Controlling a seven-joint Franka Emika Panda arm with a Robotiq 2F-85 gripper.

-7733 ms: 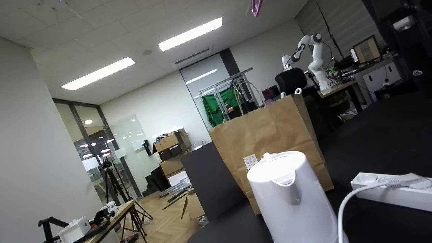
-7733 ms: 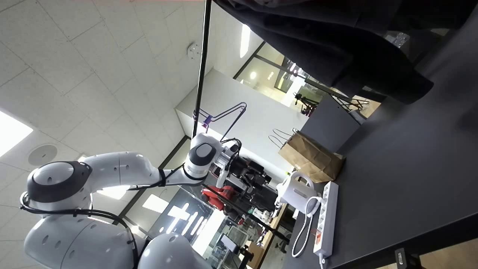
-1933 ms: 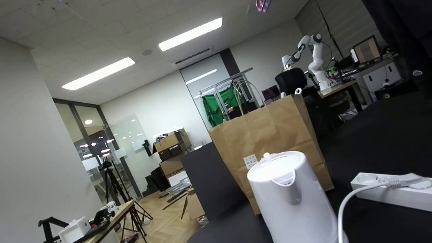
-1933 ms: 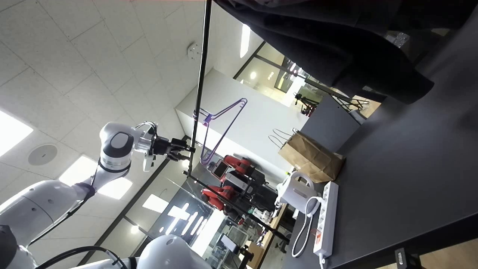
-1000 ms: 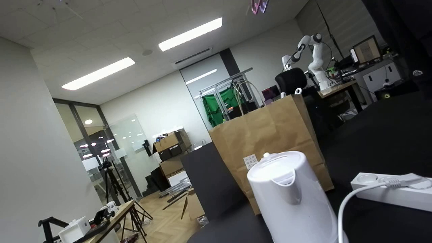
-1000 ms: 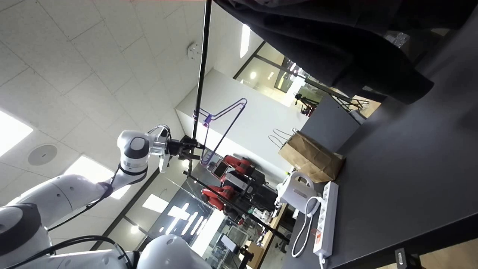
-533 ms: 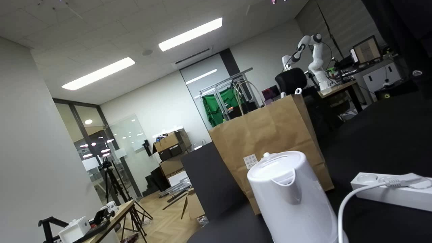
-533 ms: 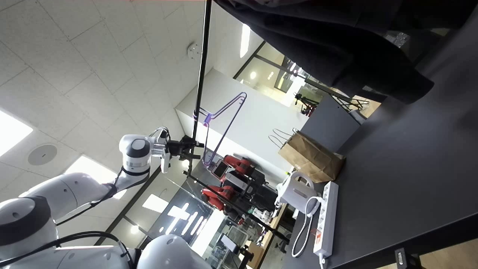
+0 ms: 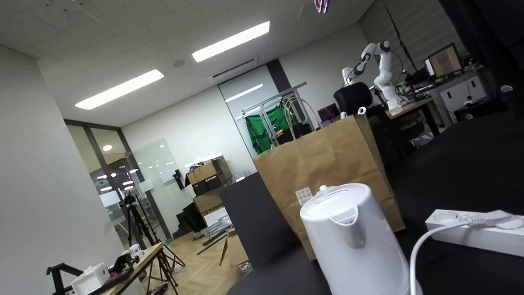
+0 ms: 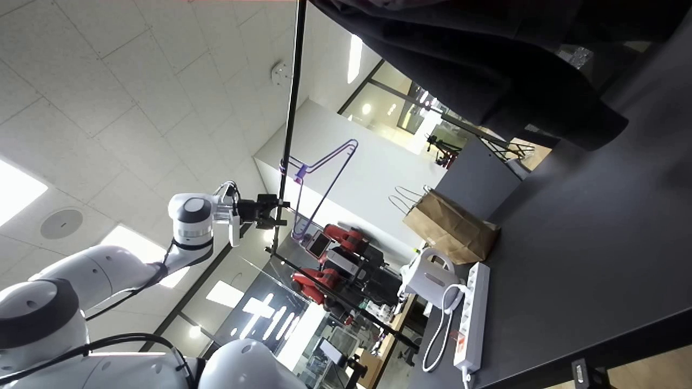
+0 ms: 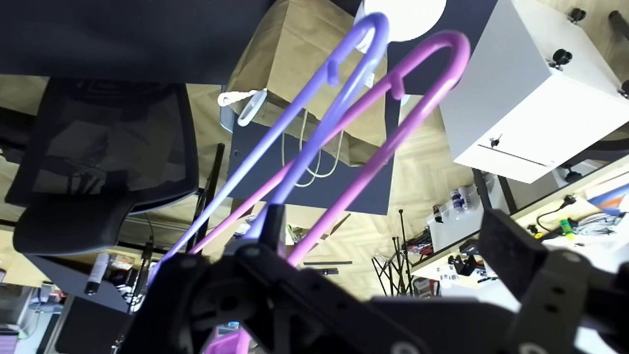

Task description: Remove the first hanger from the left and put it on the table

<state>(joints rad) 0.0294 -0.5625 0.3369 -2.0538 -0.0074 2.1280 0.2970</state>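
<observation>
A magenta-pink clothes hanger (image 11: pixel 355 186) — smooth, glossy thin rod with a rounded bend and a small peg inside it — hangs from a slim, straight black pole (image 10: pixel 292 92), well above the broad, flat, matt black table (image 10: pixel 584 243). Just beside it hangs a lavender-purple rod hanger (image 11: pixel 318 136) of similar shape. The black jointed fingers (image 11: pixel 511 248) are released, spread wide apart. In the wrist view the pink rod shows between them, near one finger, while a purple rod passes behind that finger's end; whether either touches, I cannot tell. On the table, in both exterior views, a glossy, rounded white kettle (image 9: pixel 352 241) stands near a creased brown paper bag (image 9: pixel 319 164) and a smooth, oblong white power strip (image 9: pixel 483 239).
</observation>
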